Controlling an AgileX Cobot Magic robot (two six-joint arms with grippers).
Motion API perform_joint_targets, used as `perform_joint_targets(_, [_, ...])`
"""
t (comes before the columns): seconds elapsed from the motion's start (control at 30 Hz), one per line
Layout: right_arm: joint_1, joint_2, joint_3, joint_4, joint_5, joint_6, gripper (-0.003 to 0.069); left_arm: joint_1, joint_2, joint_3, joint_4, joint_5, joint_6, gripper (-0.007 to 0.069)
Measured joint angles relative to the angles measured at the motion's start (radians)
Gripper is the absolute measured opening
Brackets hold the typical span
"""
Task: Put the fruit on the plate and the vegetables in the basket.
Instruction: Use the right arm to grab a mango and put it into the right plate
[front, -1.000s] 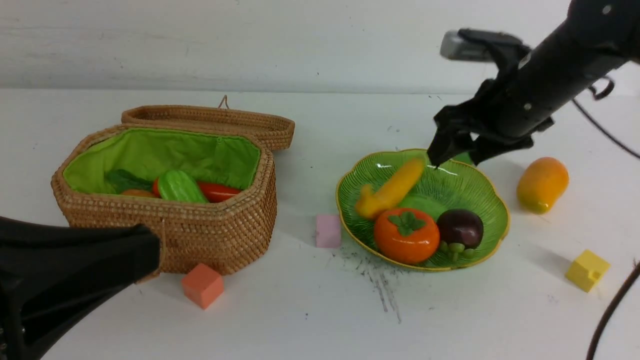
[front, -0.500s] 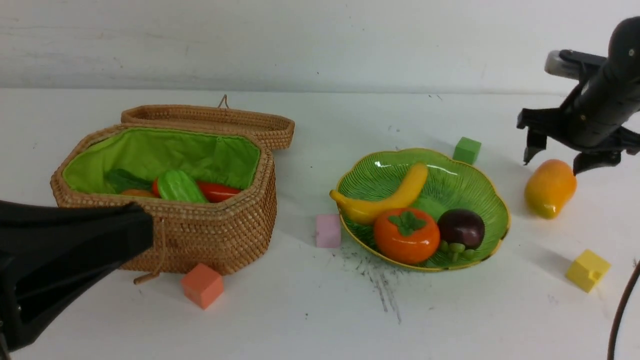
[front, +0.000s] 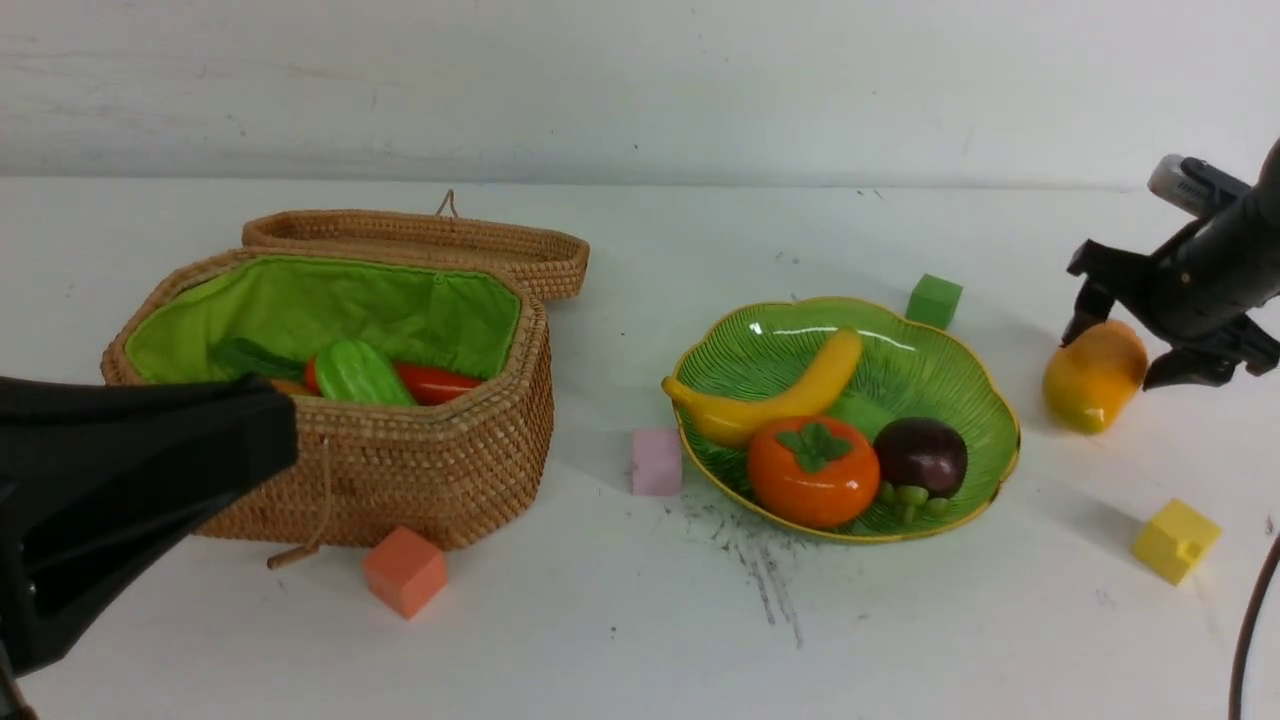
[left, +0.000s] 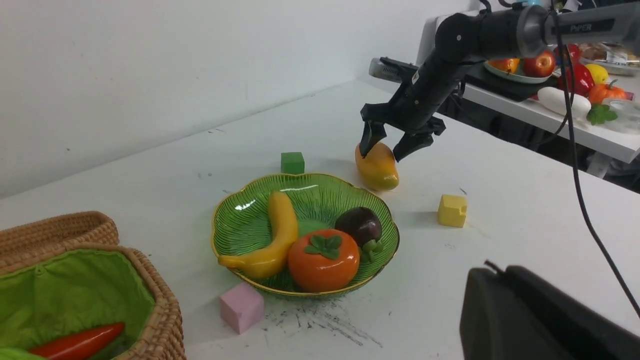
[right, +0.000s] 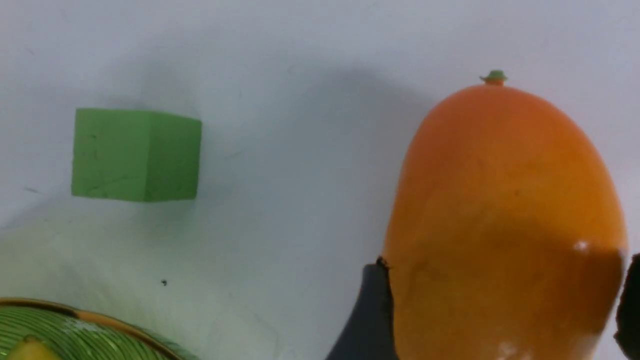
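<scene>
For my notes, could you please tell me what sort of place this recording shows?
Probably a robot lab bench: a bare white table with toy fruit on a plate, foam cubes, and a side table of spare toy produce.

Right gripper (left: 388, 148) spread astride the mango (left: 376, 167), beside the plate (left: 235, 220).

Bright, even light; soft shadows, glare on the plate (front: 985, 405).

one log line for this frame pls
right gripper: open, fingers straddle mango on table | plate: banana, persimmon, mangosteen | left gripper: shut | next: grasp mango
</scene>
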Motion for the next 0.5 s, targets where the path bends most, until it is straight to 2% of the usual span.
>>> perform_joint_targets(0.33, [0.000, 0.067, -0.004, 0.013, -0.014, -0.003, 0.0600, 0.000, 0.000, 0.000, 0.000, 0.000, 0.000, 0.0007])
perform_joint_targets(0.5, [0.000, 0.074, -0.007, 0.020, -0.017, -0.061, 0.0568, 0.000, 0.000, 0.000, 0.000, -0.003, 0.000, 0.0007])
